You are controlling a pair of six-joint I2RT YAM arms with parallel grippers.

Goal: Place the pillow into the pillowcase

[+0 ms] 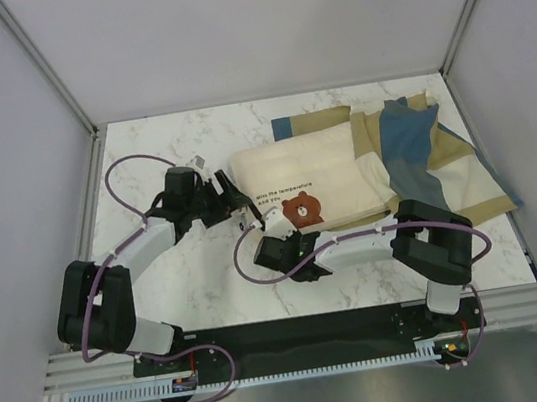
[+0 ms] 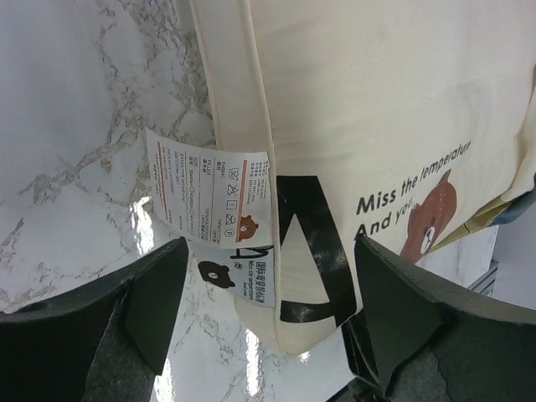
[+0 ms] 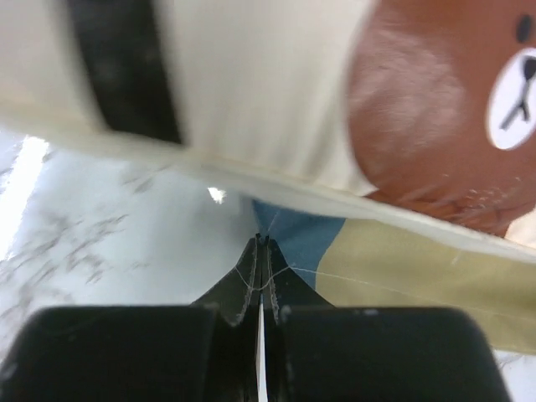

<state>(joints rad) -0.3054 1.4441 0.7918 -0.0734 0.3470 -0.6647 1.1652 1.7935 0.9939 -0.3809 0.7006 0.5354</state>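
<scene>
The right pincer (image 3: 261, 241) is pressed together low over the tabletop (image 1: 190, 283), tips at a blue corner of the pillowcase (image 1: 424, 157) under the pillow's near edge; whether it pinches cloth, I cannot tell. The left pincer (image 2: 270, 251) is spread apart around the pillow's corner with its care label (image 2: 209, 188). The pillow (image 1: 310, 174) lies on top of the pillowcase, which spreads toward the far right corner

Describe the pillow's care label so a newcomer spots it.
On the marble table, the cream pillow lies partly atop the checked pillowcase. From the pillow's left end, beside its black mark, a white care label sticks out; tiny print and laundry symbols set it apart.
</scene>
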